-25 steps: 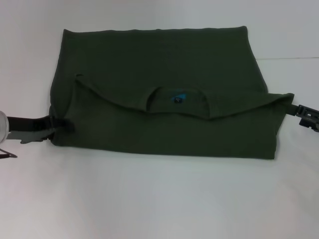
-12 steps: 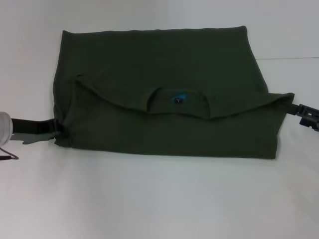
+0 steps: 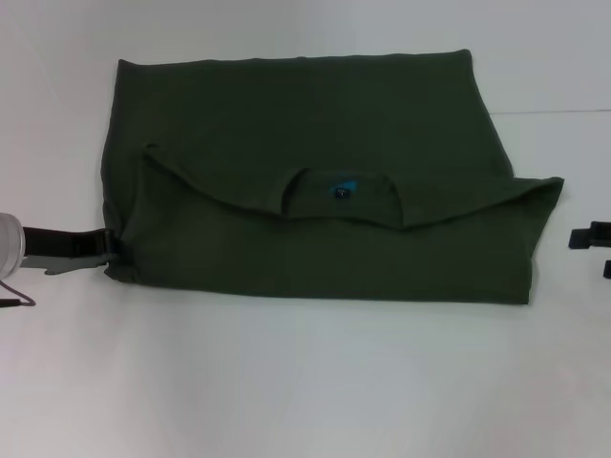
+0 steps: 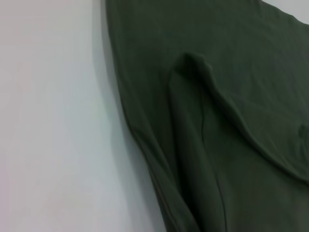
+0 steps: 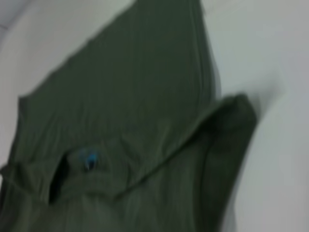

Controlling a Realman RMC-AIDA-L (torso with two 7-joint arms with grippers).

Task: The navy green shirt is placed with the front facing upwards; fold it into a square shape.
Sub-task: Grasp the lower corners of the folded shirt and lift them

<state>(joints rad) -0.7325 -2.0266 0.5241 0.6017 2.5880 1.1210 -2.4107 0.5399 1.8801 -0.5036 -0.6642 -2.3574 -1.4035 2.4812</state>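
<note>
The navy green shirt (image 3: 315,181) lies on the white table (image 3: 305,382) in front of me, folded into a wide rectangle with its near half doubled up over the far half. The round collar (image 3: 339,196) faces up in the middle of the fold, with a small black tag and a patch of blue print (image 3: 341,188) showing inside it. The folded-over edge runs from the left side to a corner that sticks out past the shirt's right edge.

My left gripper (image 3: 107,250) sits low on the table at the shirt's near-left corner, its dark fingers right against the cloth; I cannot tell whether they pinch the fabric or merely touch it. My left wrist view shows only the shirt's left edge and a raised ridge of fold.

My right gripper (image 3: 594,246) is at the right border of the head view, apart from the shirt's right corner with bare table between. Its two dark fingers stand spread, holding nothing.
</note>
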